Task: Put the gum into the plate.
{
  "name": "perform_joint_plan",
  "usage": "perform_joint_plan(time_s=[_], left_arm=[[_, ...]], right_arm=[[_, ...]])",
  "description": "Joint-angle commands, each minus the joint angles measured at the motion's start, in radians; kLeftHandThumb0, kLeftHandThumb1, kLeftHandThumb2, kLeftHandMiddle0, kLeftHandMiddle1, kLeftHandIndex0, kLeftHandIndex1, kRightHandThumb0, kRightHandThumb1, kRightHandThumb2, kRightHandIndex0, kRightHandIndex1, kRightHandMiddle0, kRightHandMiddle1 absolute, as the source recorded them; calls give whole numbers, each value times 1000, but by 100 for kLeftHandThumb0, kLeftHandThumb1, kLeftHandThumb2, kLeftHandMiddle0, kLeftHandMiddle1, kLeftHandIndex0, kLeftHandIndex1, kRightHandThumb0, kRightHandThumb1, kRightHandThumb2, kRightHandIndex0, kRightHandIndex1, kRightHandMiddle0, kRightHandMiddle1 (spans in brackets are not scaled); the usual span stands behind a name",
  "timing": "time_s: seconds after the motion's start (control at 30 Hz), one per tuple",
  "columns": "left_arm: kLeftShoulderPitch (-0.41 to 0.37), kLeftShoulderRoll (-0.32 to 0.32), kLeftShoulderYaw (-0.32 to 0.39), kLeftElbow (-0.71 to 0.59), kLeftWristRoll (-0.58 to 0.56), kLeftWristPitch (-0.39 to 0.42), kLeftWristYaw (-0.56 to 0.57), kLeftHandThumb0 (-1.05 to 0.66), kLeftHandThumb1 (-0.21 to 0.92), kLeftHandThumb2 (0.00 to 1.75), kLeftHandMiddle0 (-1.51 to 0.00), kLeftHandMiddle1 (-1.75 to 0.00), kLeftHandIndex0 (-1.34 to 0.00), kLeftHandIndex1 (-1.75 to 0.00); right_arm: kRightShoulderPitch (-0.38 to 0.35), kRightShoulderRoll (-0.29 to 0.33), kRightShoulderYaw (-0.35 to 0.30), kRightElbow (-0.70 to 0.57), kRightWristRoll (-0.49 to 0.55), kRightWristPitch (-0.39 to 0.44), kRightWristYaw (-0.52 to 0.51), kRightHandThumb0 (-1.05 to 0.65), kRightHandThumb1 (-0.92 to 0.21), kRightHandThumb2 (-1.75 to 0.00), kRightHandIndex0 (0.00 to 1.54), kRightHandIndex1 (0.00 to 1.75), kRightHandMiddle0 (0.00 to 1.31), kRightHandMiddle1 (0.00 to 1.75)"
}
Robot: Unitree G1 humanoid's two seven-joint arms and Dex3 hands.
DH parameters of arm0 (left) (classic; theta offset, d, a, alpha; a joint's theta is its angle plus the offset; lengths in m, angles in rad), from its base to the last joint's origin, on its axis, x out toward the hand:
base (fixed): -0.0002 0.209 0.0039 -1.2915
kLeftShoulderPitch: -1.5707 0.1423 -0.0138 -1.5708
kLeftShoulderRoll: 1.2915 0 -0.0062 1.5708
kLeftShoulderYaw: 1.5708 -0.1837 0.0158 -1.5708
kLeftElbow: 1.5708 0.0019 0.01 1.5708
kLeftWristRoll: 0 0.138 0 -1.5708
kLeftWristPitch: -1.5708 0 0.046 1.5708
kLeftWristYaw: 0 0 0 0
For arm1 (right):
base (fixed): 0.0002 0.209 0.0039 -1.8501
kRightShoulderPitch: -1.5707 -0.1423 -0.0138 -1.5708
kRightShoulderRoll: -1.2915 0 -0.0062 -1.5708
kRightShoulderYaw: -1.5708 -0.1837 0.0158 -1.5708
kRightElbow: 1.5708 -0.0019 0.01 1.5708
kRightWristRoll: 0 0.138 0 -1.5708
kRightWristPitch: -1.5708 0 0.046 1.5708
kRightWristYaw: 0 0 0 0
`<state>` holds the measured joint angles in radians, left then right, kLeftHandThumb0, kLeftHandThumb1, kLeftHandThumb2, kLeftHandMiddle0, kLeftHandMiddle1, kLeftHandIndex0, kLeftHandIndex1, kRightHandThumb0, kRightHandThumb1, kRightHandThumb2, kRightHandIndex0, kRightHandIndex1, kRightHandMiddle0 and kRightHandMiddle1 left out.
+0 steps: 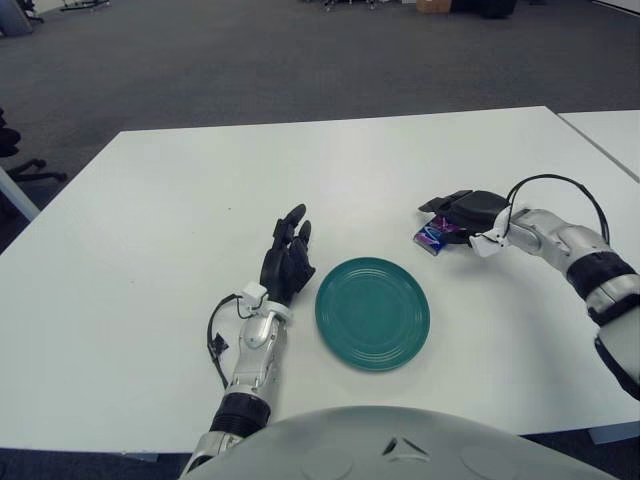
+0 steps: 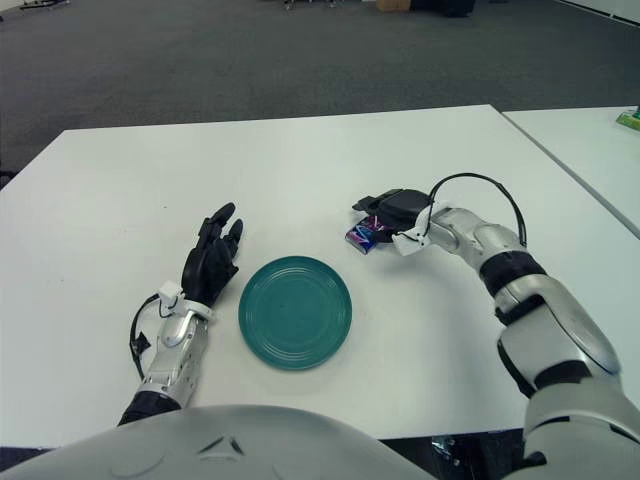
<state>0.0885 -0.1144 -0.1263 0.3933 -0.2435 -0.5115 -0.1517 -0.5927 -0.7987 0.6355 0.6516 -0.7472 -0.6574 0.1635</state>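
Now my right hand (image 1: 468, 210) has its fingers clamped on the gum (image 1: 432, 236), seemingly light and stiff, by its long edges.

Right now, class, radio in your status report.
Right hand closed on gum, beyond plate. Left hand open beside plate. Path clear.

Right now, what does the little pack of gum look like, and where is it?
The small purple-and-blue gum pack looks like a flat, glossy packet with pale markings. It lies on the white table, beyond the round teal plate and off to its right, not in it. The black right hand covers its far end, fingers curled over it; only the near end shows.
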Motion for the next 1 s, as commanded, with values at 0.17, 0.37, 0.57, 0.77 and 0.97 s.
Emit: perform_joint_plan(time_s=[0.17, 0.37, 0.57, 0.77, 0.97], left_arm=[[50, -111, 7, 94, -36, -9, -19, -92, 92, 89, -27, 0, 0, -62], [46, -108, 10, 95, -32, -5, -19, -92, 92, 88, -28, 0, 0, -65], [43, -107, 11, 94, -37, 4, -22, -92, 92, 88, -28, 0, 0, -65], [42, -110, 13, 91, -50, 11, -26, -94, 92, 86, -28, 0, 0, -64], [47, -110, 20, 81, -64, 24, -23, -95, 92, 84, -27, 0, 0, -61]], right_arm=[[67, -52, -78, -171, 6, 12, 96, -70, -92, -46, 21, 0, 0, 22], [82, -57, -99, -205, -31, 9, 94, -70, -92, -49, 19, 0, 0, 17], [93, -59, -115, -224, -49, 3, 91, -68, -92, -51, 16, 0, 0, 13], [103, -55, -122, -245, -53, 11, 123, -68, -92, -54, 15, 0, 0, 10], [112, -33, -117, -236, -54, 32, 158, -68, -92, -55, 14, 0, 0, 8]])
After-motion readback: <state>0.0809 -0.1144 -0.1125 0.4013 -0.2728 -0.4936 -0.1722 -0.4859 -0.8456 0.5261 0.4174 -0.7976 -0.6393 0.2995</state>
